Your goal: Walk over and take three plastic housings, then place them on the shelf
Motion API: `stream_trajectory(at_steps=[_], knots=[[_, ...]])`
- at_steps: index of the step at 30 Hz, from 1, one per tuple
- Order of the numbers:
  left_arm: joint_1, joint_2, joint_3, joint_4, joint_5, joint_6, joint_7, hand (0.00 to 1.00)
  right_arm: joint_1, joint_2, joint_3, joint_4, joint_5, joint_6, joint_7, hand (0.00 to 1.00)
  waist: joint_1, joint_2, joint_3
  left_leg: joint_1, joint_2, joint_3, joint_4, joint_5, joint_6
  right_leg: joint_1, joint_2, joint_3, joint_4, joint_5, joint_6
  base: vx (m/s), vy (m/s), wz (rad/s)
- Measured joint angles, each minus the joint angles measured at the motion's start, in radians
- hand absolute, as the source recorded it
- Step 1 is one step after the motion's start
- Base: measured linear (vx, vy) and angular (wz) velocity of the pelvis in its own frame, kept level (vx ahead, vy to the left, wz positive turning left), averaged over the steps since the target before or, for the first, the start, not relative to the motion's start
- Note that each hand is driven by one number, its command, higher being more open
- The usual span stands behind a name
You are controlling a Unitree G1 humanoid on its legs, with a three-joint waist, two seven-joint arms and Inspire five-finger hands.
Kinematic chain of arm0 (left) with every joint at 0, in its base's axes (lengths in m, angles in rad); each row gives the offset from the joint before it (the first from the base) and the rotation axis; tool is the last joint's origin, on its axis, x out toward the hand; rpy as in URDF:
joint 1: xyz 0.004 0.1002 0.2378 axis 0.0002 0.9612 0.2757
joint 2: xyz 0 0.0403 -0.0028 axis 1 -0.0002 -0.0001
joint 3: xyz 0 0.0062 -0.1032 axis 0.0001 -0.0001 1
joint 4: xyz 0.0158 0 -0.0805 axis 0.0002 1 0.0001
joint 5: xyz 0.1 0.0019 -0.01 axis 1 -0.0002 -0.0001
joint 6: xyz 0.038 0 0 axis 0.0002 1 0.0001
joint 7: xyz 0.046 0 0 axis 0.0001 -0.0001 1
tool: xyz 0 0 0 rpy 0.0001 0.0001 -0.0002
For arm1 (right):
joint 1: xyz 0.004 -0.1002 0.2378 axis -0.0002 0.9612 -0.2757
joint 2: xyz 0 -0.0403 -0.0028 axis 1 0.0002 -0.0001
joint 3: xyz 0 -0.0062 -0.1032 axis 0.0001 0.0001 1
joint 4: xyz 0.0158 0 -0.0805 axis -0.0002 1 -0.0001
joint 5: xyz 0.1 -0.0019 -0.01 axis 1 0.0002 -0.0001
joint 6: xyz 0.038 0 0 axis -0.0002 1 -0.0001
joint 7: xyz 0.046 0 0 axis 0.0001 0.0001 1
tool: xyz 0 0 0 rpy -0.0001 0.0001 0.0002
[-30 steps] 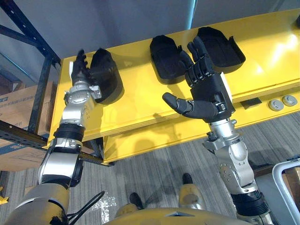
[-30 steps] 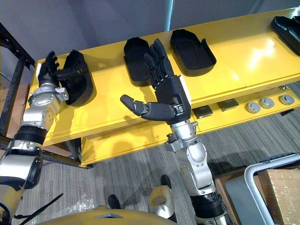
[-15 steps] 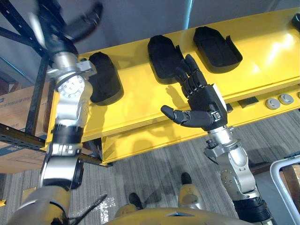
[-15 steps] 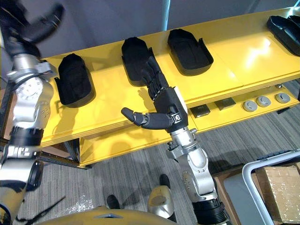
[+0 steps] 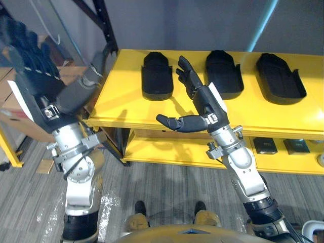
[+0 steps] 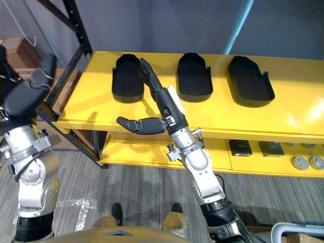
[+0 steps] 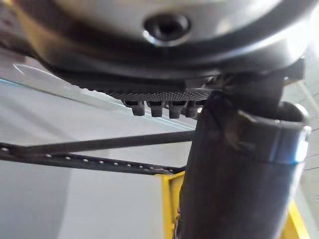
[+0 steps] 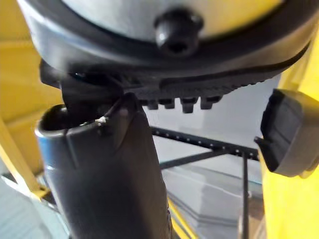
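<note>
Three black plastic housings lie in a row on top of the yellow shelf (image 5: 126,101): a left housing (image 5: 157,76), a middle housing (image 5: 224,74) and a right housing (image 5: 280,78). My right hand (image 5: 202,101) hovers in front of the shelf between the left and middle housings. It is open, with straight fingers and the thumb stretched out sideways, and holds nothing. My left hand (image 5: 43,83) is raised high at the left, well clear of the shelf. It is open and empty, its thumb pointing toward the shelf's corner.
A dark metal rack upright (image 5: 104,25) rises behind the shelf's left end, with cardboard boxes (image 5: 15,114) beyond it. The lower yellow level holds small black blocks (image 5: 264,146) and round discs (image 6: 298,163). Grey carpet (image 5: 167,187) lies in front.
The camera has shifted and the shelf now sits further away and more level. My left hand has left the left housing and risen back toward the camera. My right hand has drawn back, still open.
</note>
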Motion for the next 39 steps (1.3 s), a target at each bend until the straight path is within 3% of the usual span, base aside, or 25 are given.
stream_trajectory(at_steps=[3,7,14,21,28,34,39], knots=[[0.039,0.003,-0.009,0.012,-0.010,-0.001,-0.114,1.00,-0.102,-0.061,0.038,0.119,-0.093,-0.001,-0.016,1.00,0.039,-0.018,0.005,-0.051,0.008,-0.040,0.050,0.003,0.004,0.003,0.009,-0.039,-0.009,0.017,-0.008,-0.02,-0.013,0.32],[0.064,0.012,-0.015,0.023,-0.053,-0.008,-0.203,1.00,-0.189,-0.110,0.072,0.248,-0.202,-0.004,-0.050,1.00,0.065,-0.027,0.022,-0.091,0.015,-0.085,0.088,0.001,0.001,0.007,0.019,-0.077,-0.007,0.018,-0.015,-0.04,-0.025,0.30],[0.054,0.031,-0.040,0.050,-0.140,-0.024,-0.267,1.00,-0.391,-0.183,0.100,0.473,-0.326,-0.004,-0.160,1.00,0.113,-0.008,0.126,-0.145,0.026,-0.104,0.135,-0.014,-0.002,-0.022,0.024,-0.094,0.022,0.009,-0.028,-0.09,0.008,0.08],[0.014,0.035,-0.062,0.083,-0.241,-0.018,-0.363,1.00,-0.488,-0.210,0.105,0.513,-0.322,-0.010,-0.191,1.00,0.117,0.012,0.186,-0.175,0.028,-0.117,0.165,-0.010,0.002,-0.040,0.026,-0.100,0.040,0.012,-0.029,-0.02,0.002,0.03],[-0.014,0.035,-0.063,0.085,-0.237,0.009,-0.412,1.00,-0.574,-0.230,0.092,0.539,-0.160,-0.026,-0.157,1.00,0.118,0.032,0.240,-0.176,0.030,-0.115,0.162,-0.006,0.002,-0.057,0.023,-0.094,0.063,0.006,-0.036,-0.02,0.004,-0.01],[-0.014,0.035,-0.101,0.092,-0.228,0.067,-0.438,1.00,-0.618,-0.245,0.007,0.536,0.198,-0.026,0.018,1.00,0.117,0.043,0.252,-0.174,0.030,-0.112,0.162,0.000,0.003,-0.065,0.019,-0.092,0.080,0.001,-0.038,0.00,0.000,-0.01],[-0.013,0.034,-0.103,0.092,-0.228,0.072,-0.441,1.00,-0.626,-0.246,-0.053,0.497,0.226,-0.013,0.048,1.00,0.105,0.045,0.253,-0.168,0.029,-0.112,0.162,0.000,0.002,-0.068,0.014,-0.090,0.104,-0.013,-0.039,-0.01,-0.001,0.00]])
